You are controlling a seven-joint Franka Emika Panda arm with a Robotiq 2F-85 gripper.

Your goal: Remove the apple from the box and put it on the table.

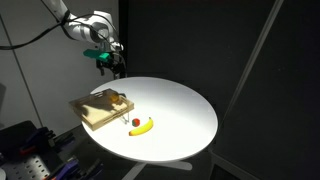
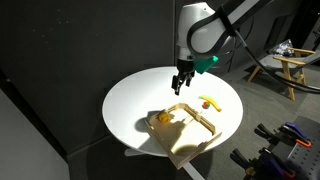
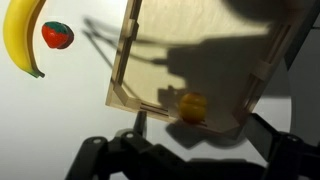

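Wrist view, from the left edge across: a yellow banana (image 3: 22, 35) lies on the white table (image 3: 60, 105), well to the left of the box (image 3: 120, 62). A small red round thing (image 3: 57, 35) sits just beside the banana, between it and the box, and clear of the box's rim. The box is a shallow tray of pale wood that fills the middle and right of this view, turned at a slant. The apple (image 3: 192, 105), small and orange-yellow, lies inside the box on its floor, close against the rim nearest the camera. A dark shadow falls across the box floor above the apple.

Your gripper (image 3: 190, 160) comes in along the bottom edge of this view. Its two fingers are dark and hard to make out, but they appear spread wide, one on each side of the box's near rim, with nothing between them.

In an exterior view, the gripper (image 1: 108, 62) hangs in the air above and behind the box (image 1: 90, 113), touching nothing. The apple (image 1: 118, 99) sits in the box's right-hand corner. The red thing (image 1: 136, 123) and banana (image 1: 145, 127) lie on the table (image 1: 185, 110) to the right of the box.

In an exterior view from the opposite side, the apple (image 2: 163, 117) rests at the left corner of the box (image 2: 195, 130). The gripper (image 2: 181, 84) points down above the box's far rim, and the banana (image 2: 210, 103) lies beyond the box on the right.
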